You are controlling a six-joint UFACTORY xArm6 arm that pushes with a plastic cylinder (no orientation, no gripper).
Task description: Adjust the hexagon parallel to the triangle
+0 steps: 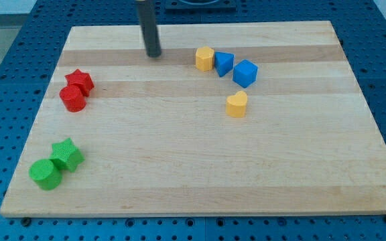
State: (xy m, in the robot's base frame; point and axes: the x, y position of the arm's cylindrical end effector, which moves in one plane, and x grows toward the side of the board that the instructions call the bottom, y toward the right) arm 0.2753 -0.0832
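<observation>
Hexagon block, yellow (204,58), sits in the upper middle of the wooden board (200,174), at roughly 12 o'clock from the board's centre. Its 3 o'clock side appears to touch the blue triangle (224,63), though a narrow gap cannot be ruled out. A blue cube (244,73) lies just beside the triangle, at about 4 o'clock from it. A yellow heart (236,104) rests near the cube, at about 7 o'clock from it and apart from the row above.

My tip (153,55) stands on the board at 9 o'clock from the hexagon, near it but clearly apart, touching no block. The arm carries a plain dark rod with no jaws, so there is nothing to open, close or grasp.

At the view's left, a red star (80,81) and a red cylinder (72,99) sit together, the cylinder at 7 o'clock from the star. Toward the view's bottom left, a green star (67,154) adjoins a green cylinder (45,174), at 2 o'clock from it. A blue perforated table surface (12,80) surrounds the board.
</observation>
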